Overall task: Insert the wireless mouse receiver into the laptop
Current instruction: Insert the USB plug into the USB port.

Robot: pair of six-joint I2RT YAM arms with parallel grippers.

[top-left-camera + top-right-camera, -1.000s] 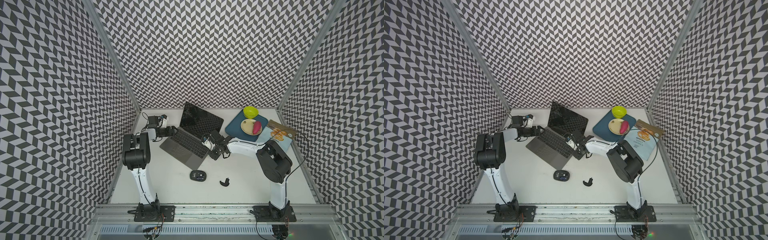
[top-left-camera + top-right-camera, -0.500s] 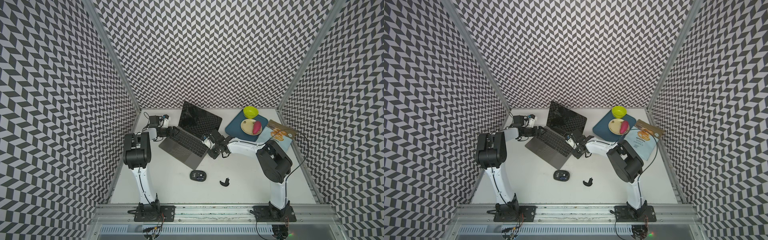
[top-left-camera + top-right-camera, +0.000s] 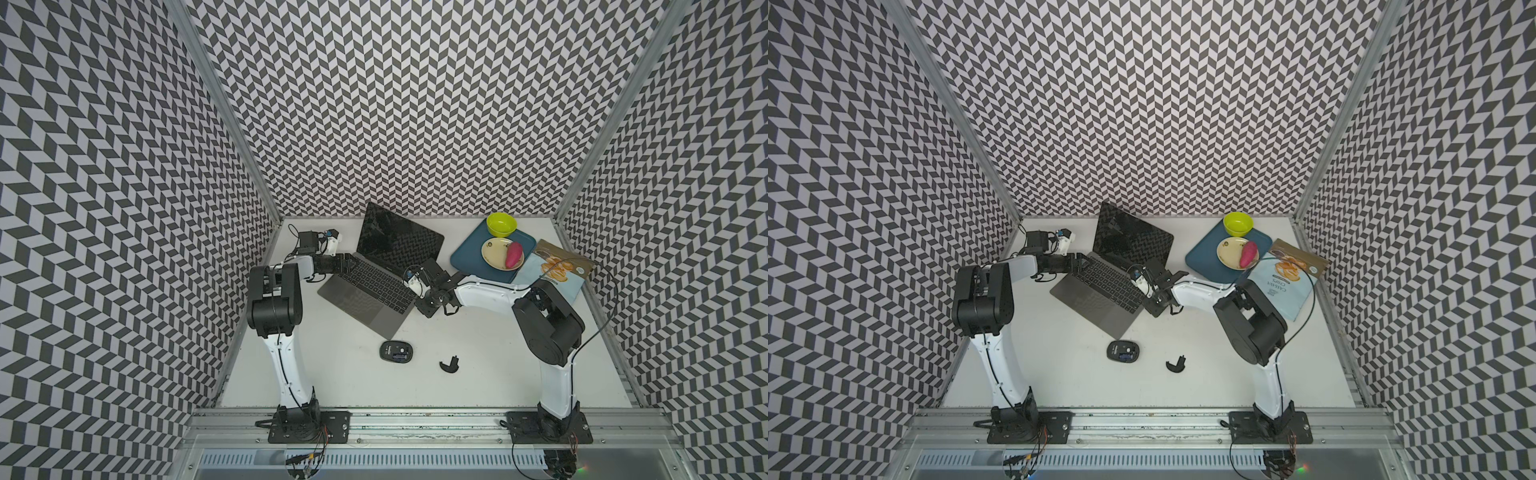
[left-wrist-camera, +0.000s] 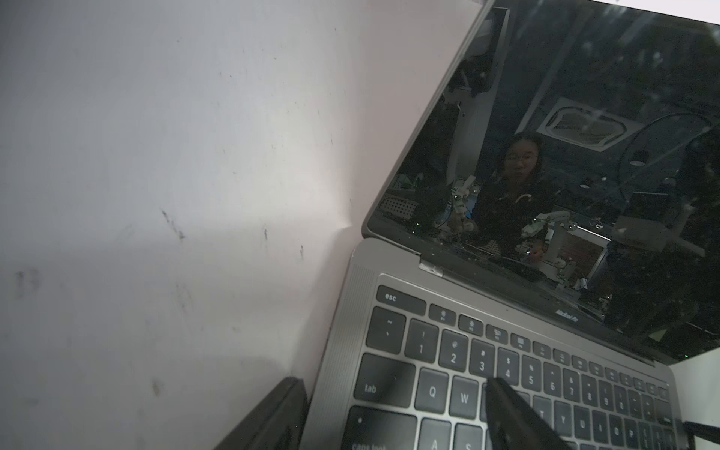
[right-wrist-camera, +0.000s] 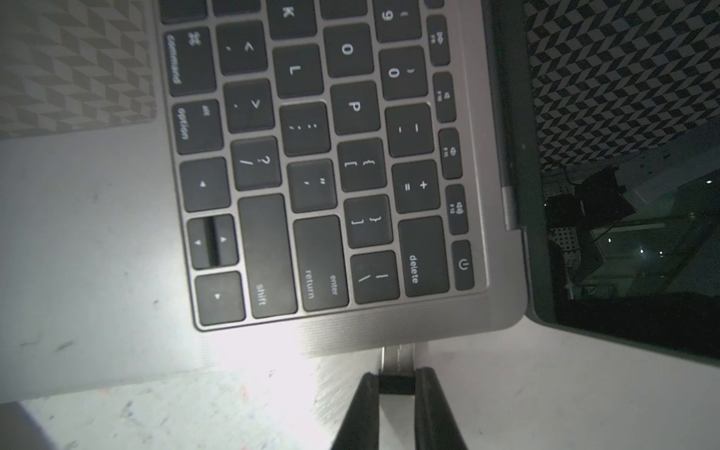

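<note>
Right gripper [image 5: 395,383] pinched the receiver [image 5: 396,360] at the laptop's [image 5: 117,233] right edge, left gripper [image 4: 389,413] stood open; we judged insertion underway, needing a straight push.

A white, scuffed table [image 3: 353,374] is enclosed left, far and right by walls [image 3: 415,104] covered in a black-and-white chevron pattern, with aluminium posts [image 3: 224,112] set in the corners and a metal rail [image 3: 415,419] fixed along the near edge.
</note>
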